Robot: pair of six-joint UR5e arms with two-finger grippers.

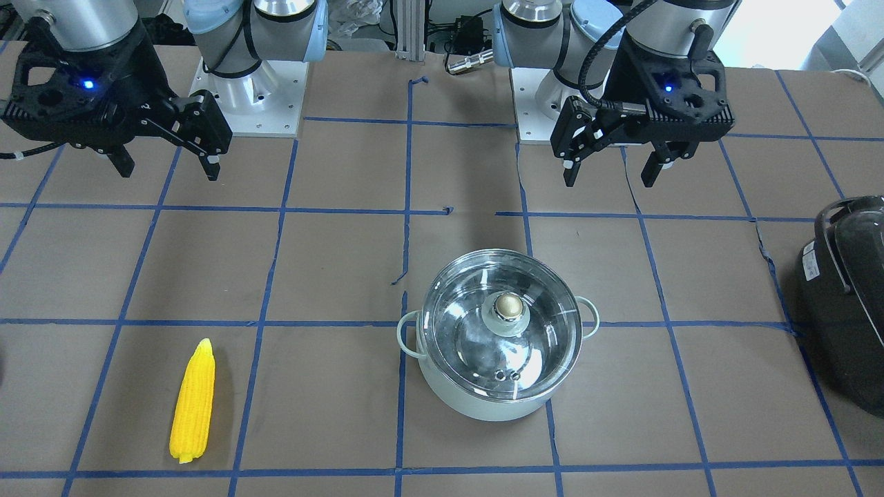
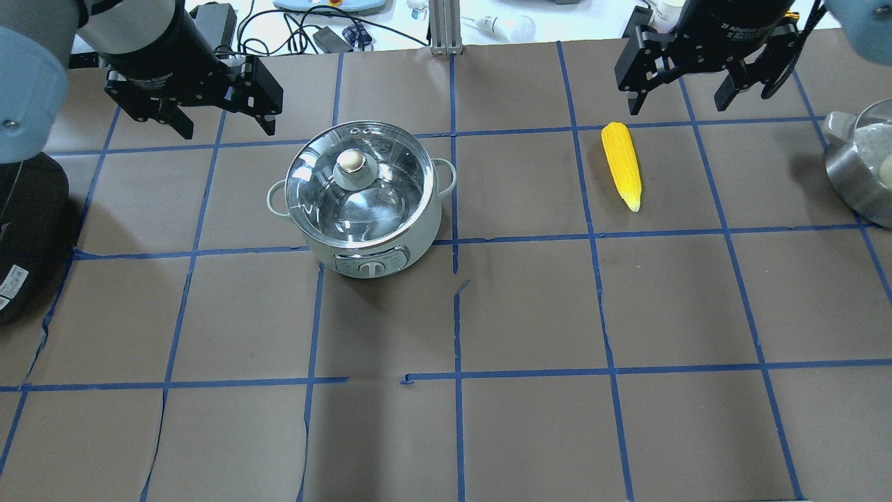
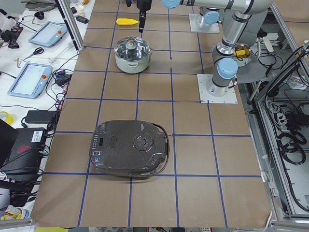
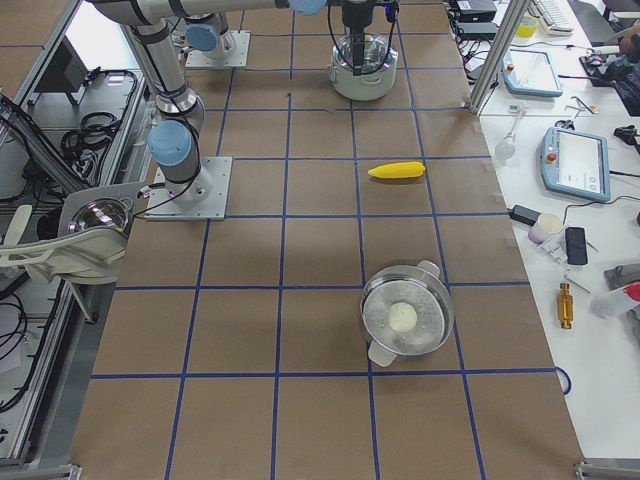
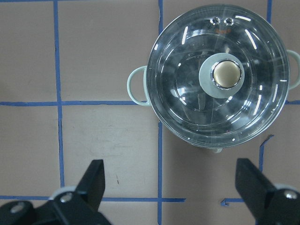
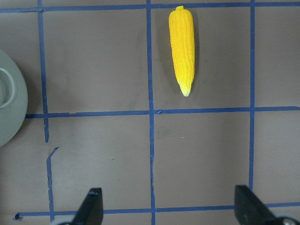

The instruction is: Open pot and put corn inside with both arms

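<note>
While lid (image 1: 476, 331) caps pot (image 1: 483, 406), black cooker (image 1: 848, 307) nearby

The lid (image 2: 380, 209) bars the pot (image 2: 369, 263); corn (image 2: 621, 164) lies apart, open above.

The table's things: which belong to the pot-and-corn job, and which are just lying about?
For the job: pot, its glass lid, corn, left gripper, right gripper, both open and empty.
Just lying about: black appliance; steel pan with something white inside.
</note>
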